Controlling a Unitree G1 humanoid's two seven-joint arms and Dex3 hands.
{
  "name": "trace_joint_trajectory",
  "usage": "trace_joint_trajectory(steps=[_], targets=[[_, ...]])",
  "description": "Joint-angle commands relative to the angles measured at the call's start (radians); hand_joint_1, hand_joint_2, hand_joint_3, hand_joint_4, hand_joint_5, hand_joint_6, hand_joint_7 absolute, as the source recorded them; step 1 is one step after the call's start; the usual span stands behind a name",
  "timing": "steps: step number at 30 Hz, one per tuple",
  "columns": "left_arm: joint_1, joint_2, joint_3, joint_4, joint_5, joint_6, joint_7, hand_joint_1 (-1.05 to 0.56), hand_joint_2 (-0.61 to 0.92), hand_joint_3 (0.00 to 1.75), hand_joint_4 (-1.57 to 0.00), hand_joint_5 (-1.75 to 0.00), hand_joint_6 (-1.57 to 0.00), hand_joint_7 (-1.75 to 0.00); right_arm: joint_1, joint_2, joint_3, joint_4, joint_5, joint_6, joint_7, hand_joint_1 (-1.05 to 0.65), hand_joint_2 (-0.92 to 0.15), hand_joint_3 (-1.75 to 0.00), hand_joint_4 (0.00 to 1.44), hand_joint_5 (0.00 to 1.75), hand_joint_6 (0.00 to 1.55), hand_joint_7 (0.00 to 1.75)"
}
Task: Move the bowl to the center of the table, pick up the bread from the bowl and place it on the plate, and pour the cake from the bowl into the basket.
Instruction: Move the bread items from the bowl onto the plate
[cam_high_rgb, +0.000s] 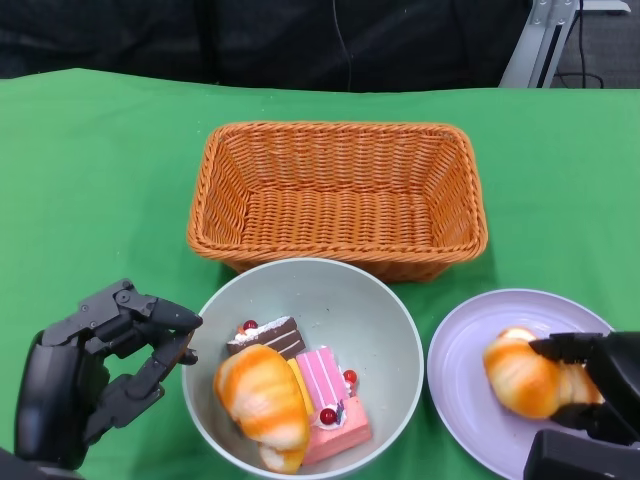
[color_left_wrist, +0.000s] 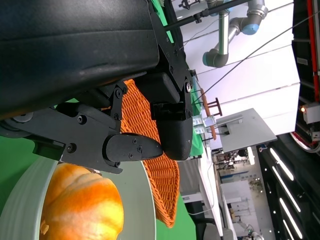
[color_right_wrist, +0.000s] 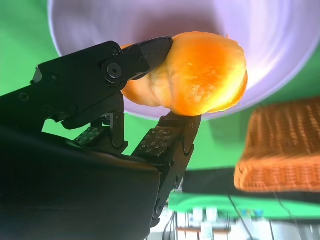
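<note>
The grey-green bowl sits near the table's front, in front of the basket. In it lie a golden bread roll, a pink cake slice and a chocolate cake slice. A second bread roll is over the lilac plate at the right, gripped by my right hand; the right wrist view shows fingers on both sides of that roll. My left hand hovers just left of the bowl, fingers closed, holding nothing. The wicker basket stands empty behind the bowl.
Green cloth covers the table. The plate lies close beside the bowl's right rim, and the basket's front wall nearly touches the bowl. A dark backdrop runs along the far edge.
</note>
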Motion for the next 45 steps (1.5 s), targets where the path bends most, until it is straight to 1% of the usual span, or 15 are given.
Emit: trace_joint_trajectory(steps=[1,4,7,8,10,15,18,20,21,23,25,31,33,39,45], targets=[[0.005,0.010,0.004,-0.013,0.011,0.003,0.014,-0.18,0.91,0.34,-0.74,-1.43,-0.83,-1.03,0.008,-0.034,0.011,-0.033,-0.017,0.025,0.029,-0.26,-0.90,0.00,0.86,1.01,1.07,0.00],[0.004,0.009,0.004,-0.013,0.013,0.002,0.013,-0.19,0.91,0.33,-0.75,-1.44,-0.83,-1.03,0.016,-0.031,0.022,-0.044,-0.028,0.044,0.036,-0.26,-0.89,0.00,0.95,0.80,1.07,0.00],[0.004,0.011,0.002,-0.011,0.002,0.003,0.002,-0.19,0.91,0.33,-0.74,-1.44,-0.82,-1.03,0.018,-0.034,0.031,-0.046,-0.030,0.057,0.041,-0.27,-0.89,0.00,0.99,0.74,1.07,0.00],[0.004,0.013,0.001,-0.010,-0.001,0.004,-0.002,-0.19,0.92,0.33,-0.74,-1.44,-0.82,-1.03,0.018,-0.037,0.034,-0.044,-0.031,0.058,0.040,-0.27,-0.89,0.00,0.97,0.89,1.06,0.00],[0.004,0.014,0.001,-0.010,-0.001,0.005,-0.002,-0.19,0.92,0.33,-0.73,-1.45,-0.82,-1.03,0.018,-0.045,0.042,-0.043,-0.035,0.061,0.043,-0.27,-0.89,0.00,0.92,1.05,1.05,0.00],[0.005,0.013,0.002,-0.010,0.009,0.003,0.005,-0.19,0.92,0.33,-0.73,-1.44,-0.82,-1.02,0.024,-0.065,0.064,-0.058,-0.070,0.081,0.072,-0.30,-0.89,-0.01,0.83,1.02,0.99,0.00],[0.006,0.013,0.001,-0.014,0.020,0.001,0.011,-0.19,0.92,0.33,-0.74,-1.43,-0.82,-1.03,0.030,-0.086,0.085,-0.093,-0.115,0.118,0.141,-0.40,-0.91,0.00,0.83,0.77,0.91,0.00],[0.005,0.012,0.001,-0.012,0.019,-0.002,0.009,-0.18,0.92,0.33,-0.74,-1.43,-0.82,-1.03,0.033,-0.096,0.097,-0.120,-0.142,0.146,0.191,-0.51,-0.92,-0.02,0.88,0.34,0.81,0.00],[0.005,0.012,0.001,-0.012,0.019,-0.001,0.009,-0.18,0.92,0.33,-0.74,-1.42,-0.82,-1.03,0.037,-0.100,0.101,-0.138,-0.155,0.160,0.219,-0.53,-0.92,-0.02,0.90,0.24,0.79,0.00],[0.005,0.013,0.000,-0.013,0.013,0.003,0.004,-0.18,0.92,0.33,-0.75,-1.42,-0.83,-1.03,0.045,-0.105,0.107,-0.181,-0.182,0.190,0.284,-0.62,-0.92,-0.03,0.81,0.09,0.68,0.00],[0.006,0.015,-0.002,-0.015,0.011,0.006,0.001,-0.17,0.92,0.33,-0.74,-1.42,-0.82,-1.04,0.051,-0.107,0.110,-0.218,-0.201,0.214,0.332,-0.69,-0.92,-0.03,0.71,0.02,0.58,0.00],[0.003,0.014,-0.002,-0.008,0.006,0.004,-0.002,-0.17,0.92,0.34,-0.74,-1.43,-0.82,-1.04,0.060,-0.104,0.104,-0.304,-0.210,0.245,0.418,-0.80,-0.92,-0.05,0.47,0.00,0.36,0.00],[0.003,0.014,-0.002,-0.007,0.010,0.002,0.000,-0.17,0.92,0.34,-0.74,-1.43,-0.82,-1.04,0.063,-0.104,0.102,-0.330,-0.215,0.248,0.438,-0.81,-0.92,-0.06,0.44,0.00,0.34,0.00],[0.002,0.014,-0.002,-0.002,0.011,-0.006,0.000,-0.18,0.91,0.34,-0.75,-1.43,-0.82,-1.04,0.080,-0.099,0.095,-0.387,-0.231,0.257,0.468,-0.82,-0.92,-0.08,0.42,0.00,0.33,0.00],[0.003,0.014,-0.002,-0.004,0.015,-0.007,0.004,-0.18,0.92,0.33,-0.75,-1.43,-0.82,-1.04,0.121,-0.084,0.059,-0.463,-0.212,0.241,0.411,-0.80,-0.92,-0.07,0.46,0.02,0.38,0.02]])
